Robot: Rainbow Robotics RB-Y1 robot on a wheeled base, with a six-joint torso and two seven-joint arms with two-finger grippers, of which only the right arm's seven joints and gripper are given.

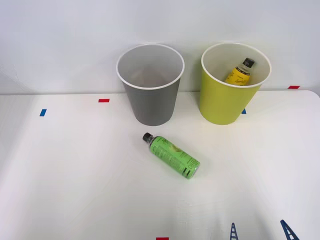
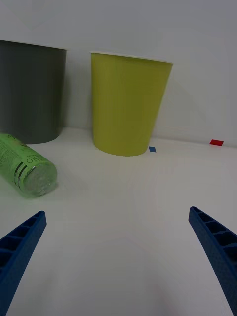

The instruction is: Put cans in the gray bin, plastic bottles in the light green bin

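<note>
Spread wide, the blue ribbed two-finger right tool, with nothing between its fingers; low over the white counter at about five o'clock in the front view, tips just poking in at the near edge.

From the tool, up toward ten o'clock and some way off: the small green-labelled plastic bottle with a black cap, lying on its side on the counter. Long axis slanted from ten o'clock, cap end, to four o'clock, base end. Base therefore the end turned toward the tool, cap toward the bins. In the wrist view, clear bottom of the same bottle off toward one finger rather than centred in the gap, so probably a sideways shift and some wrist turn needed to bring the fingers square across the body instead of along it.

Further out, at about twelve o'clock from the tool: the round tapered lime-green plastic bin with a white rim, upright, already holding a yellow-labelled black-capped bottle leaning against its inner wall. At eleven o'clock, directly beyond the lying bottle's cap: the round tapered gray plastic bin with a white rim, upright, nothing seen in the visible part of its inside.

Likely carry for the bottle: up and right, toward one o'clock, to the lime-green bin.
</note>
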